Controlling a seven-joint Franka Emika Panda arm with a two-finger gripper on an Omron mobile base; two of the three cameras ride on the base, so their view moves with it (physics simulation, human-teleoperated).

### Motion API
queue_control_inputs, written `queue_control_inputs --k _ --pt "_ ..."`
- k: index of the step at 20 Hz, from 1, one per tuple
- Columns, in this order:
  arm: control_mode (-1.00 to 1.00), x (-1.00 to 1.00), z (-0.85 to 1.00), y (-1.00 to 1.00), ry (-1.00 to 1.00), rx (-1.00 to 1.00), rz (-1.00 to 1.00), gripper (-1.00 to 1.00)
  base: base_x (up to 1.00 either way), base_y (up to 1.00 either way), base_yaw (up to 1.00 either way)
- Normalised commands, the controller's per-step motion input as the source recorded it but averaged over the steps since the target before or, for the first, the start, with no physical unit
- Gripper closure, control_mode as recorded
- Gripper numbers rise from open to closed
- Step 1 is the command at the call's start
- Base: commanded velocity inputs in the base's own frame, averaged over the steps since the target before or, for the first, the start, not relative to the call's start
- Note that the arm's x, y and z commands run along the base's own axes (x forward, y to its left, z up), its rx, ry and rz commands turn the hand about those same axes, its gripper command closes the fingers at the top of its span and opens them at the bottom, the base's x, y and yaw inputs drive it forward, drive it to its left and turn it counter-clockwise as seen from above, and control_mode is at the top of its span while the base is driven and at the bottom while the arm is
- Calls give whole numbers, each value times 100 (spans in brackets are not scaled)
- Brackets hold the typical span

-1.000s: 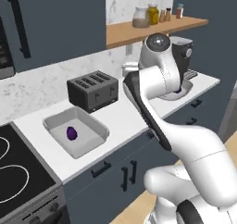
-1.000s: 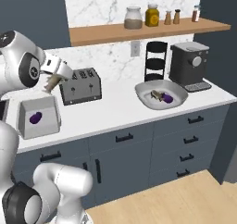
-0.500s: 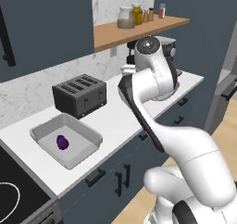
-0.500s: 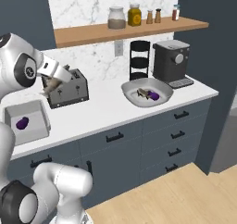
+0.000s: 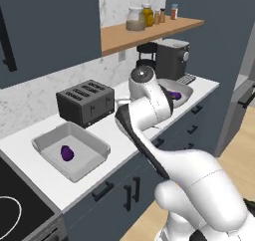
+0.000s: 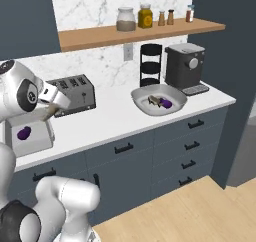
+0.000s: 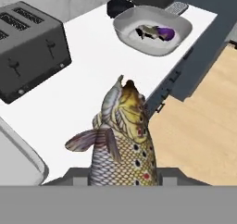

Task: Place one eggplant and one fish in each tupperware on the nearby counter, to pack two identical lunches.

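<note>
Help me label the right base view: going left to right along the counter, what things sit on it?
Tupperware with an eggplant in it → black toaster → grey bowl holding a fish and another eggplant → black coffee machine.

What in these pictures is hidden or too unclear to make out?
- The fingers: in the hand view the fish covers them.
- The fish's tail end: cut off at the bottom of the hand view.
- The bowl: beside the eggplant, the other item is too small to identify.
- The tupperware: partly hidden by the arm in the right base view.
</note>
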Motion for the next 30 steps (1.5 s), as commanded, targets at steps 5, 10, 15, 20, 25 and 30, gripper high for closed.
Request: queue_control_inputs --k 5,10,15,20,25,30 --pt "-100 5 -100 92 6 0 55 100 0 0 0" --pt "-100 40 -47 64 21 0 67 100 0 0 0" --pt "-100 45 53 61 23 -2 40 100 0 0 0" --pt "-100 13 15 100 19 -19 5 100 0 0 0" --pt "-100 17 -33 37 1 -6 0 100 0 0 0" --pt "-100 34 -56 0 -4 0 1 100 0 0 0"
